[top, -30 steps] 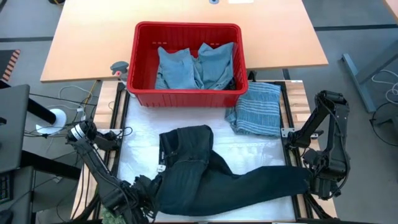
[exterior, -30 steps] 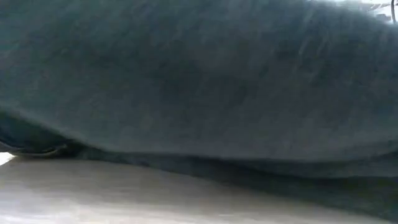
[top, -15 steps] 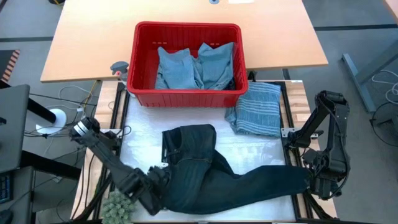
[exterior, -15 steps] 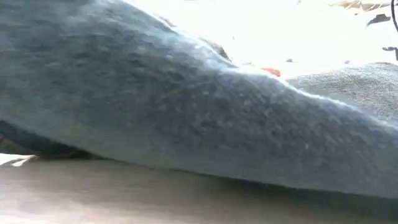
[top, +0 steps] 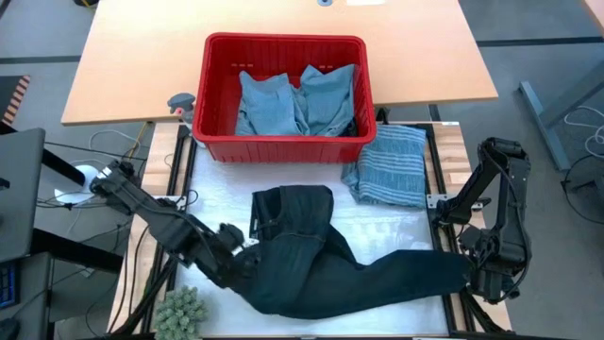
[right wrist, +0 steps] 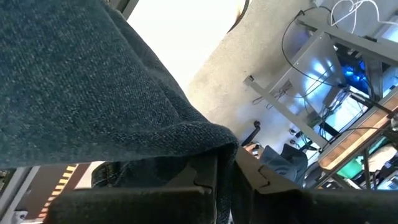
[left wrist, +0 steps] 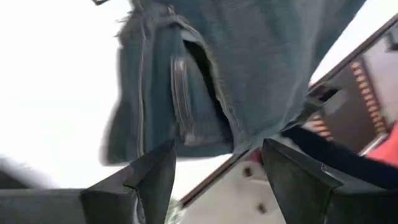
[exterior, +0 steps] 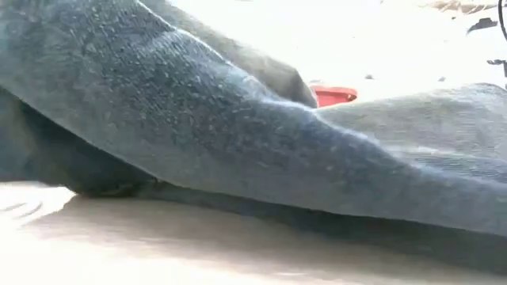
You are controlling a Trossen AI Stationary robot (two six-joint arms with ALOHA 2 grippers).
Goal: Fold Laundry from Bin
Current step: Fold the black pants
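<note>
While my right claw (top: 469, 276) pinches the dark trousers' (top: 330, 264) far end | left claw (top: 243, 267) spread, apparently just beside the waist end | trousers run lengthwise between both claws, below the bin (top: 283, 142)

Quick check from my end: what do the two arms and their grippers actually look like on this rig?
Both arms are black, built of chunky jointed segments. The left arm has a pale ring at one joint and thin cables trailing beside it. The right arm is bulkier at its joints. The left gripper has two dark, angular, wedge-shaped fingers.
</note>
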